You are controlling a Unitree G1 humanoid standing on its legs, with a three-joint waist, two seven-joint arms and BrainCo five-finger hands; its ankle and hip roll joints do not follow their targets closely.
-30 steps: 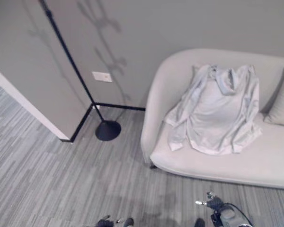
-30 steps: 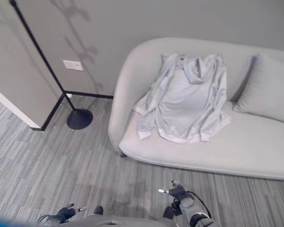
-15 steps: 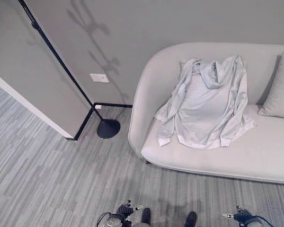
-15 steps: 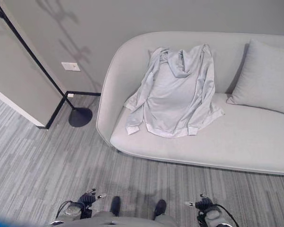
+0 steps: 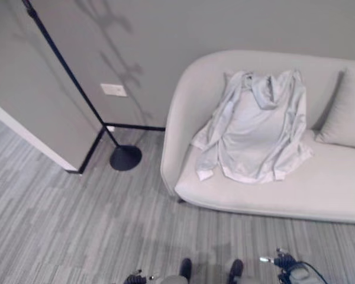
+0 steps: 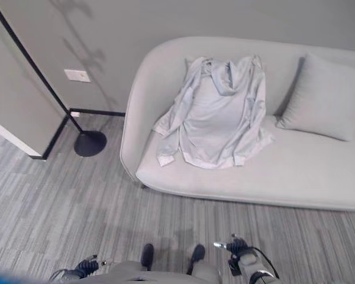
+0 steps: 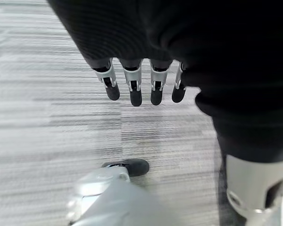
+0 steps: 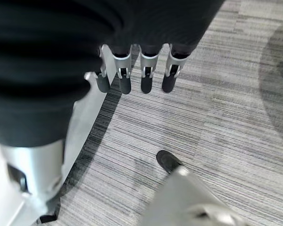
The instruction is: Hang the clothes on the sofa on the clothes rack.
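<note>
Your view has shifted slightly right: hoodie (image 6: 216, 112) lies untouched on sofa (image 6: 319, 171), rack (image 5: 77, 89) beside its arm; left hand (image 7: 137, 84) and right hand (image 8: 132, 75) hang w/ fingers straight, empty.

Left hand (image 7: 141, 87) — fingers (image 7: 136, 92) straight, holding nothing — above grey striped carpet (image 7: 42, 117).
</note>
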